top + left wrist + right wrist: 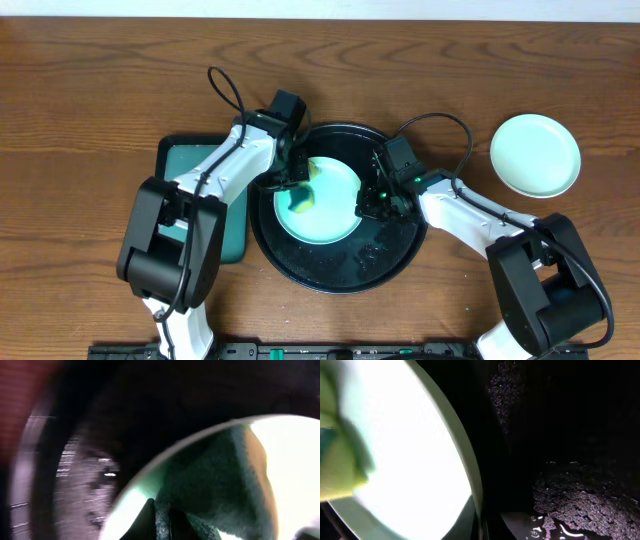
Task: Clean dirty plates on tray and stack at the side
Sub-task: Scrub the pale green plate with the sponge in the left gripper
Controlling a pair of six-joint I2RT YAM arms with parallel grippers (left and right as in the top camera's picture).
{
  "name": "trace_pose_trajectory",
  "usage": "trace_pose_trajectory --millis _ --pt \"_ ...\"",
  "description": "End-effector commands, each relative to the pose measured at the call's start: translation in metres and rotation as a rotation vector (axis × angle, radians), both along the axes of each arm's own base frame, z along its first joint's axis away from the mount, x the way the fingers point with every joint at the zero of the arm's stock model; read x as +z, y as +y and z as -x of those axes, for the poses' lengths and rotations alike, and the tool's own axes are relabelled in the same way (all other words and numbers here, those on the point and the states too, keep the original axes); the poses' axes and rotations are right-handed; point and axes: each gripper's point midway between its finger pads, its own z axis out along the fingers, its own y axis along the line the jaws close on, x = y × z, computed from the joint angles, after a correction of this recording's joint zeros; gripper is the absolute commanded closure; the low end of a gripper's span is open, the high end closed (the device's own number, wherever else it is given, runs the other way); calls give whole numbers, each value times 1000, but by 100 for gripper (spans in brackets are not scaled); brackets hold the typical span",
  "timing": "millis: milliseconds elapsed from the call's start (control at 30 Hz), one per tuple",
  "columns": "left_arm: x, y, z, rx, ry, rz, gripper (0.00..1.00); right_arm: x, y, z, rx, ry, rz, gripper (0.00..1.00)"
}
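Observation:
A mint-green plate (330,205) lies in the round black tray (335,270). The teal patch (298,204) on its left part is a sponge's scouring face. My left gripper (296,183) is shut on a yellow-green sponge (312,172) and presses it on the plate's left side. The left wrist view shows the sponge's dark scouring face (215,475) on the plate (290,460). My right gripper (366,202) is shut on the plate's right rim, which shows between its fingers (482,520) in the right wrist view. A clean pale plate (535,155) sits on the table at right. No third plate shows.
A rectangular black tray with a green pad (195,165) lies left of the round tray, under my left arm. The round tray's floor is wet (570,495). Cables loop above both wrists. Bare wooden table surrounds everything.

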Motion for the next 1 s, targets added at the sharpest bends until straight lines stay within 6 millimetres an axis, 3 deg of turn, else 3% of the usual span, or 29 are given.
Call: trace_pose_trajectory --millis 0,167,267,433,633,767,967 --pt "-24 112 5 90 -5 -542 93 -19 -14 13 -2 50 75 98" --pt "-19 113 21 79 38 -597 93 -19 -14 13 0 49 75 98" --pt "-24 93 36 -16 109 -528 93 -19 -14 13 1 48 75 99" --pt "-33 1 80 -309 286 -66 93 -19 -14 12 11 41 76 98" --pt "-3 -96 127 -500 384 440 93 -19 -14 13 10 42 80 98" --pt "6 -122 129 -526 358 559 93 -19 -14 13 10 43 79 98" --pt "1 -141 94 -478 216 577 93 -20 -16 15 10 53 85 99"
